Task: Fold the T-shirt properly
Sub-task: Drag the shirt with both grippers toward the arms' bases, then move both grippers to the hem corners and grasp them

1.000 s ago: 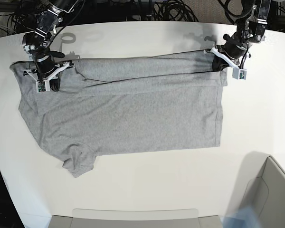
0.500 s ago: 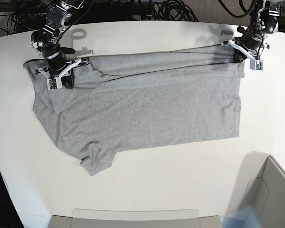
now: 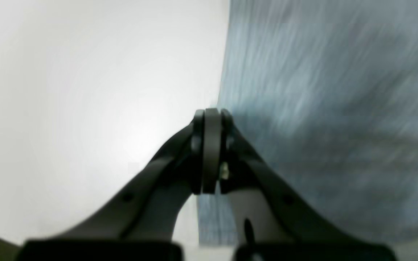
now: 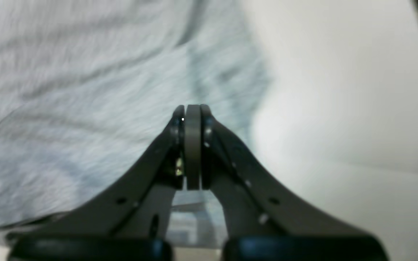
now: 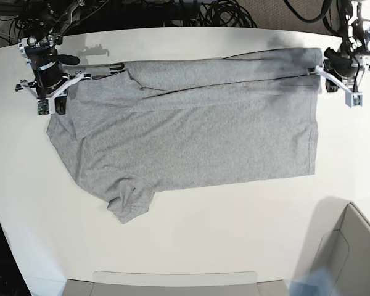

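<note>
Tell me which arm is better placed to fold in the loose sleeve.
Right. The right gripper grips the T-shirt at the shoulder end, nearer the sleeve; the left gripper holds the hem end.

The table (image 5: 191,246) has a white, matte top with a curved far edge. Behind that edge, a tangle of black cables (image 5: 216,13) lies against a dark background. A pale grey bin (image 5: 351,253) with slanted walls occupies the near right corner. A flat grey panel (image 5: 172,282) runs along the near edge, its far corners rounded
</note>
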You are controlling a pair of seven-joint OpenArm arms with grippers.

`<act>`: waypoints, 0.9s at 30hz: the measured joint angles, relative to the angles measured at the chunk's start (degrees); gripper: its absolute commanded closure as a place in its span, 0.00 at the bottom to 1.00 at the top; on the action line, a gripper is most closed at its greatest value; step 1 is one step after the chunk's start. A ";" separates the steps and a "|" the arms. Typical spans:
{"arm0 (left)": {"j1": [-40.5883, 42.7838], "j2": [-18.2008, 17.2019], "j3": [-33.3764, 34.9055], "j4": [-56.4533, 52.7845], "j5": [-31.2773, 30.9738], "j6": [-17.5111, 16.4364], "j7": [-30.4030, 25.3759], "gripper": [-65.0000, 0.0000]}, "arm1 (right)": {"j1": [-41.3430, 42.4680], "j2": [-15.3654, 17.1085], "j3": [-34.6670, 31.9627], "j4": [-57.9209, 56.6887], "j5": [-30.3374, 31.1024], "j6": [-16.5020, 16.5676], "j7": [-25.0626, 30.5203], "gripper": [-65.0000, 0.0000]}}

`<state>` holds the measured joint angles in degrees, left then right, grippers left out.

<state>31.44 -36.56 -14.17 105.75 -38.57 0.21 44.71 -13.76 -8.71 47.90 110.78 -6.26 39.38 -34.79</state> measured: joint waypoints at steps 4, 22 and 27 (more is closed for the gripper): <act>-8.35 0.35 4.33 -0.02 0.26 0.11 5.31 1.00 | 9.49 1.95 -0.46 -2.58 -4.63 0.00 -2.80 1.00; -30.05 15.78 11.08 -3.65 0.00 0.42 16.90 1.00 | 33.62 11.96 -6.75 -56.28 -18.67 -5.38 12.81 1.00; -29.90 15.45 11.06 -3.98 0.52 0.44 16.79 1.00 | 24.17 10.25 -6.75 -47.56 -15.56 -5.77 15.69 1.00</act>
<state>1.54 -21.10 -3.11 101.78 -38.04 0.64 61.49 10.41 1.54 41.15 63.22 -21.82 33.61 -19.09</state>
